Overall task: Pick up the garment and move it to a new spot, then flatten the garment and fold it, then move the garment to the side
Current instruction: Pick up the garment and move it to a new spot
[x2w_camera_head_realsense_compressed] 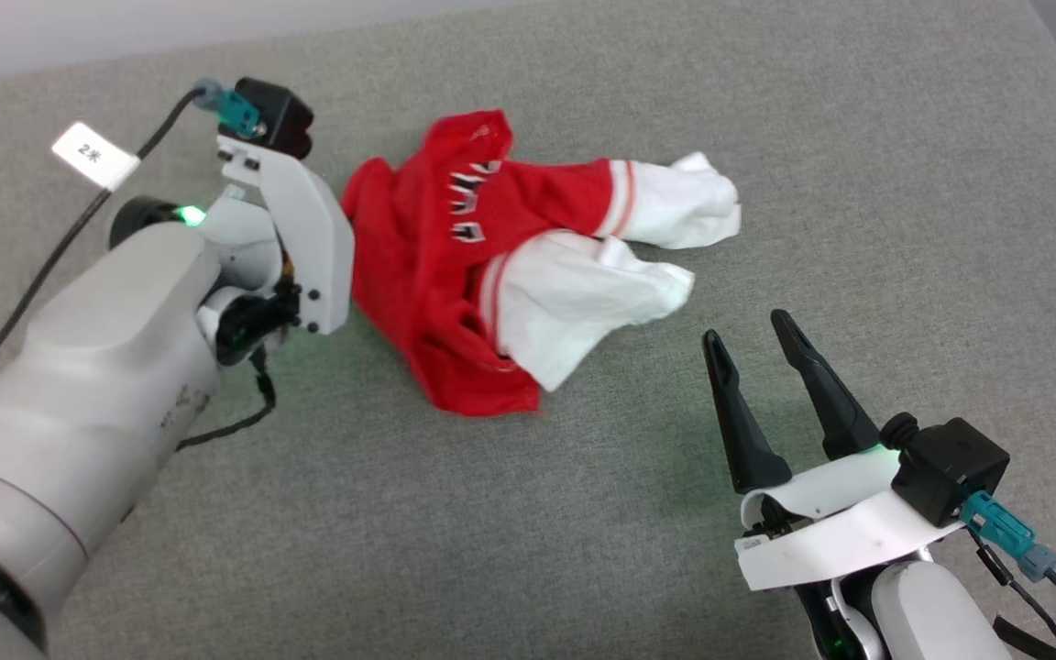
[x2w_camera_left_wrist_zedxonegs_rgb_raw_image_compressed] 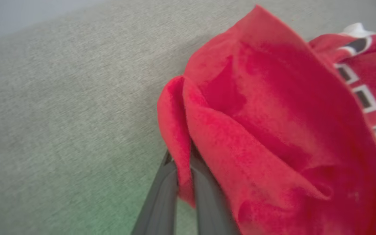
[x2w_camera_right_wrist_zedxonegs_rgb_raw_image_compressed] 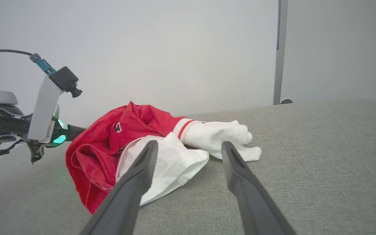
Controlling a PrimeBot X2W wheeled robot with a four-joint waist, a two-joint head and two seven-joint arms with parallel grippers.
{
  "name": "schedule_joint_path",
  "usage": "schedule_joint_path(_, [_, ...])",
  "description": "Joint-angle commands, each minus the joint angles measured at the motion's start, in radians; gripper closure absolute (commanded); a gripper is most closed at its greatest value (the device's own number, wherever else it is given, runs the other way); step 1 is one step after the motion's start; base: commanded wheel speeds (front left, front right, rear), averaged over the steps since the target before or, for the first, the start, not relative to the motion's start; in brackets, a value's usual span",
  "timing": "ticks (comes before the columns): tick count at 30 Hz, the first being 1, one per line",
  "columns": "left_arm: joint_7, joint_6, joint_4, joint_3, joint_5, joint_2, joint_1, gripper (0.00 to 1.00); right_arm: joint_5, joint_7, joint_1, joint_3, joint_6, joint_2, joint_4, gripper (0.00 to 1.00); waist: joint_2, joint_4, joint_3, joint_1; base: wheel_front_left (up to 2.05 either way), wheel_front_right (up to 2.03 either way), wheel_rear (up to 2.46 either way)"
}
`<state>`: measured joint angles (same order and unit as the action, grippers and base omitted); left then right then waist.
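Nearest the robot, the right gripper (x2w_camera_head_realsense_compressed: 745,327) sits above the grey fabric surface (x2w_camera_head_realsense_compressed: 510,513), its two dark fingers spread wide and empty. Just beyond its tips the garment (x2w_camera_head_realsense_compressed: 418,275) lies crumpled on that surface, its white sleeves (x2w_camera_head_realsense_compressed: 583,298) trailing to the right and its lettering creased. At the garment's left edge, the left gripper (x2w_camera_left_wrist_zedxonegs_rgb_raw_image_compressed: 182,163) is pressed together, pinching a fold of red cloth.

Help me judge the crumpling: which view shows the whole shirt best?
The head view: it looks down on the bunched shirt, both white sleeves included. The left wrist view shows a close red fold pinched by the left gripper; the right wrist view shows it side-on, beyond the open right gripper.
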<state>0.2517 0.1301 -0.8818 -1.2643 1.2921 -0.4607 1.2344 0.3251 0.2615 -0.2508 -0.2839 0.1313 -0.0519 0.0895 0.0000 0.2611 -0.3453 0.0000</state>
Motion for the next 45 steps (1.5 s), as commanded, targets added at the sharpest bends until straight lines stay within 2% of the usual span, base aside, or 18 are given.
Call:
schedule_joint_path(1, [-0.008, -0.001, -0.027, -0.003, -0.020, 0.002, 0.002, 1.00, -0.005, 0.005, 0.004, 0.003, -0.001, 0.002, -0.002, 0.00, 0.0000, 0.004, -0.005, 0.0000, 0.00, 0.00, 0.00])
schedule_joint_path(9, [-0.013, -0.001, -0.106, -0.008, -0.028, 0.049, -0.007, 1.00, -0.004, 0.005, 0.000, 0.012, -0.001, 0.002, 0.000, 0.00, 0.0000, 0.015, -0.012, 0.0000, 0.00, 0.00, 0.00])
schedule_joint_path(18, [0.037, 0.000, -0.112, -0.017, -0.064, 0.060, -0.025, 1.00, 0.004, 0.005, -0.013, 0.008, -0.001, 0.002, -0.005, 0.00, 0.0000, 0.018, -0.016, 0.0000, 0.00, 0.00, 0.00])
schedule_joint_path(20, [0.013, 0.000, -0.098, -0.015, -0.062, 0.062, -0.018, 0.52, 0.005, 0.005, -0.014, 0.012, -0.001, 0.002, -0.005, 0.00, 0.0000, 0.018, -0.016, 0.0000, 0.00, 0.00, 0.00])
schedule_joint_path(21, [-0.002, 0.000, -0.095, -0.010, -0.055, 0.062, -0.014, 0.03, 0.004, 0.005, -0.013, 0.015, -0.001, 0.002, -0.004, 0.00, 0.0000, 0.017, -0.013, 0.0000, 0.00, 0.00, 0.00])
schedule_joint_path(22, [-0.012, 0.000, -0.090, -0.006, -0.048, 0.064, -0.017, 0.00, 0.003, 0.005, -0.009, 0.017, -0.001, 0.002, -0.001, 0.00, 0.0000, 0.015, -0.008, 0.0000, 0.00, 0.00, 0.00])
schedule_joint_path(26, [-0.045, 0.000, -0.066, 0.001, -0.029, 0.060, -0.023, 0.00, -0.009, 0.005, 0.008, 0.020, -0.001, 0.002, 0.009, 0.00, 0.0000, 0.008, 0.018, 0.0000, 0.00, 0.00, 0.00])
schedule_joint_path(33, [-0.156, 0.000, 0.024, 0.047, 0.056, 0.037, -0.085, 0.00, -0.030, 0.005, 0.041, 0.012, -0.001, 0.002, 0.035, 0.00, 0.0000, -0.021, 0.112, 0.0000, 0.00, 0.00, 0.00])
schedule_joint_path(36, [-0.213, 0.000, 0.065, 0.043, 0.058, 0.017, -0.123, 0.00, -0.046, 0.005, 0.063, 0.015, -0.001, 0.002, 0.045, 0.00, 0.0000, -0.041, 0.152, 0.0000, 0.00, 0.00, 0.00])
schedule_joint_path(45, [-0.451, 0.000, 0.135, 0.086, 0.112, -0.039, -0.328, 0.00, -0.092, 0.005, 0.137, 0.045, -0.001, -0.014, 0.077, 0.00, 0.0000, -0.089, 0.240, 0.0000, 0.00, 0.00, 0.00])
